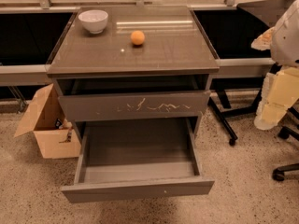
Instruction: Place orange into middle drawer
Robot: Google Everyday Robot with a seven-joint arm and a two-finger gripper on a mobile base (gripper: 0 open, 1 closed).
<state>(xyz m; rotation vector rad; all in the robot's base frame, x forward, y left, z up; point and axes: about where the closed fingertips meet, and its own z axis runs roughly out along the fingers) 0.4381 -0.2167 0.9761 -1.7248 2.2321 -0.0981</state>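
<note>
Orange (137, 37) on cabinet top (180, 50), upper centre, lies well left of gripper (266, 38) at upper right edge (grip state: cannot tell); middle drawer (117, 190) stands open below.

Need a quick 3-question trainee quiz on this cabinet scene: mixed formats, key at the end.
1. True or false: the small round orange fruit already lies inside the pulled-out dark-grey middle drawer.
2. Which thing shares the grey cabinet top with the orange? A) white ceramic bowl B) cardboard box C) office chair
3. Fill in: the robot's gripper is at the picture's ____ edge, well away from the orange.

Key: 1 false, the orange is on the cabinet top and the drawer is empty; 2 A; 3 right.
</note>
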